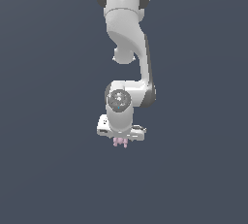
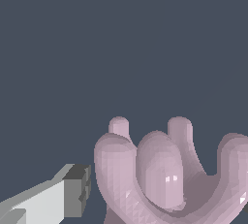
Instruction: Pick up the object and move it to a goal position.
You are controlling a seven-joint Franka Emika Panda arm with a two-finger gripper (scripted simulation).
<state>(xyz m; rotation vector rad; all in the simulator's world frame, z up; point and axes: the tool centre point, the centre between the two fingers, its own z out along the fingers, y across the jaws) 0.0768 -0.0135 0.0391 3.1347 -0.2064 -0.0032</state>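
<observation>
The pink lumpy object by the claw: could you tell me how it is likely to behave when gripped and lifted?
The pink object is all rounded lobes and stubby prongs, so flat pads may catch it unevenly and let it twist. Its glossy highlights hint at a smooth, possibly slippery surface. Being far smaller than the claw, it probably weighs little, though a loose grip could drop it.

Backdrop: one flat, even slate blue-grey field, filling both views edge to edge. No seam, corner or horizon line shows, so floor and wall cannot be told apart. Surface: plain, unpatterned, matte. Light: soft and even, with a very slight lightening toward the lower part of the exterior view.
</observation>
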